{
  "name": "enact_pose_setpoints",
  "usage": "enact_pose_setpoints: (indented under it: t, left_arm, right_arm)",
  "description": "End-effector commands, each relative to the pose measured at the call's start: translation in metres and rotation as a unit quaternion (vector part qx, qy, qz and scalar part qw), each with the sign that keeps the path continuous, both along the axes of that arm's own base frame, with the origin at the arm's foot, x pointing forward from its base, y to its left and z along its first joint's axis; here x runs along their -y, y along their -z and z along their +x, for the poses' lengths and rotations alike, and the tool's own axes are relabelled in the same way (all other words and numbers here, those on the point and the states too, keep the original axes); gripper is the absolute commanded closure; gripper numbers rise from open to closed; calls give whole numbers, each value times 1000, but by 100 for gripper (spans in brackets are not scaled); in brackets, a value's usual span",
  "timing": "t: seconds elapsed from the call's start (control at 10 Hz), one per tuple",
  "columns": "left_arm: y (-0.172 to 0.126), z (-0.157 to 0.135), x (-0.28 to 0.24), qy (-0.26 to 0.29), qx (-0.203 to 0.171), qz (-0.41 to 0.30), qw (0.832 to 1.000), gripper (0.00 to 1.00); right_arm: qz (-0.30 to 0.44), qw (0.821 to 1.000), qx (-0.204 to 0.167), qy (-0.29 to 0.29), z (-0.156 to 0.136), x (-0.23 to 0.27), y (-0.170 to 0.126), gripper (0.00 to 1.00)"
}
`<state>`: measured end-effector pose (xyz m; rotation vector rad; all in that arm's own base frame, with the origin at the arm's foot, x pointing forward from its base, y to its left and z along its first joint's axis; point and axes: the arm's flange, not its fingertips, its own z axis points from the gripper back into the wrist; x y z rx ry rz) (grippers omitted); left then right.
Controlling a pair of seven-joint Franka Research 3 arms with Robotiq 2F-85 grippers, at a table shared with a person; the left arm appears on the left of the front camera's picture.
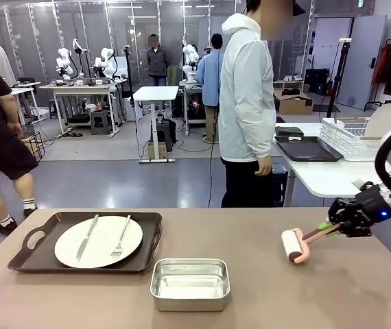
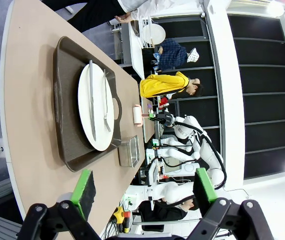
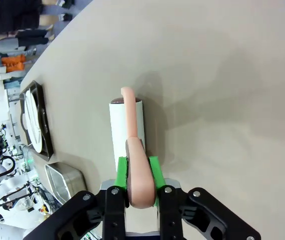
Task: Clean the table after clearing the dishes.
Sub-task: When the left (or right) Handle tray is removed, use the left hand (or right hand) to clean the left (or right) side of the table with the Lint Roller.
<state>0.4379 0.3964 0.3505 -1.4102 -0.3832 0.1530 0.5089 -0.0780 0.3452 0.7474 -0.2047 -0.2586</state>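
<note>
In the front view the near edge and both ends of the large matte taupe-brown table (image 1: 250, 233) run out of the picture, and the lower legs of the person in the pale hooded jacket (image 1: 245, 103) at the far side are hidden behind it. The grip end of the pink-handled roller with a white drum (image 1: 293, 245) is buried between the green pads of the black right gripper (image 1: 331, 227). In the right wrist view the dark brown handled tray (image 3: 46, 147) and its round white plate (image 3: 32, 117) lie edge-on, too thin to tell the cutlery.
</note>
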Motion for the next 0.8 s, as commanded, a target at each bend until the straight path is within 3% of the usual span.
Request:
enact_pose_setpoints:
  t: [0.0,0.4,0.7]
  left_arm:
    - [-2,-2,-2,-2,2,2,1000,0]
    - [-2,-2,-2,-2,2,2,1000,0]
    - [-2,-2,-2,-2,2,2,1000,0]
  right_arm:
    - [-99,995,-4,13,2,33,20,79]
    - [-207,978,-9,13,-12,57,-18,79]
    - [-207,978,7,3,-20,40,-68,79]
